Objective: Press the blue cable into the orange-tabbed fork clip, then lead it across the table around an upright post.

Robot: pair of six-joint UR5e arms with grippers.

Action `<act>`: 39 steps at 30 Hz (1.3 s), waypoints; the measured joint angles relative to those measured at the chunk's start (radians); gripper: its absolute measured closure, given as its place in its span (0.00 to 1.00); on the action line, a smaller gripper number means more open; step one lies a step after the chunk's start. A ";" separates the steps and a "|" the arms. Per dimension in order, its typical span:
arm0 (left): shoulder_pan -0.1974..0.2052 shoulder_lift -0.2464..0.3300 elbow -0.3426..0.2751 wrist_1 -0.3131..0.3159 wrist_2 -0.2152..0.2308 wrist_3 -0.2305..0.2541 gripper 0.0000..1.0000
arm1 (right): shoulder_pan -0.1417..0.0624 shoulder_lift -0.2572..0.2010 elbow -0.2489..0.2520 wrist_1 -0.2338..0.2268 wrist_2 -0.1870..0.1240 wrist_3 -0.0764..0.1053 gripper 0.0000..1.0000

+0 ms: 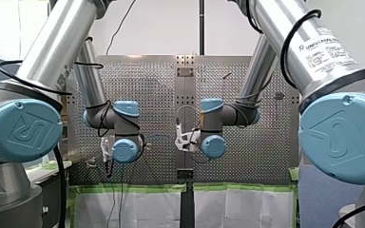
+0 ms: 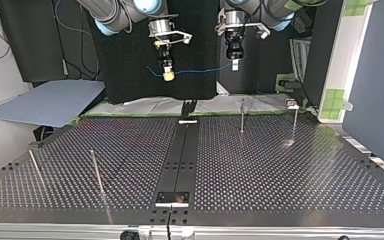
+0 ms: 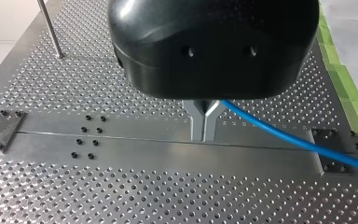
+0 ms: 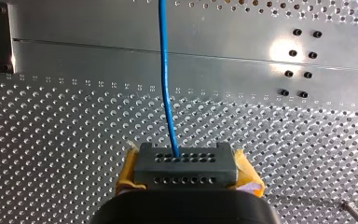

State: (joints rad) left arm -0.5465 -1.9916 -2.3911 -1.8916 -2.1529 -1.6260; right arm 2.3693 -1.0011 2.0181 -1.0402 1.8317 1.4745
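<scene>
At the top view's left, two thin upright metal posts [image 2: 96, 172] stand in the perforated metal tabletop [image 2: 280, 170], towards its near edge. Further in, my right arm [image 2: 115, 15] comes down from the top edge. My right arm's jaws, fitted with yellow pads [image 2: 168, 76], hang well above the tabletop and pinch the thin blue cable [image 2: 200, 71]. A short tail of it sticks out on their far side. In the right wrist view the cable [image 4: 165, 70] runs straight ahead from between the pads [image 4: 130, 172], over the perforations and across the plain metal centre strip [image 4: 168, 46].

From there the cable spans the air, roughly level and touching nothing below, to my left arm [image 2: 260, 10]. My left arm's jaws are pressed together on it. In the left wrist view the bare metal fingers [image 3: 197, 126] meet at their tips, and the cable [image 3: 279, 135] leaves from the notch just above them, slanting away to one side.

At the top view's right, two more slim upright posts [image 2: 241, 116] rise near the tabletop's far edge, well apart from both arms.
</scene>
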 joint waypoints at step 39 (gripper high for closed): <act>-0.013 -0.010 -0.003 -0.078 0.030 -0.012 0.99 | 0.066 0.079 -0.007 0.087 0.069 0.019 1.00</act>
State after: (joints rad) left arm -0.5599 -2.0020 -2.3941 -1.9701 -2.1228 -1.6380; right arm 2.4355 -0.9225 2.0108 -0.9536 1.9011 1.4939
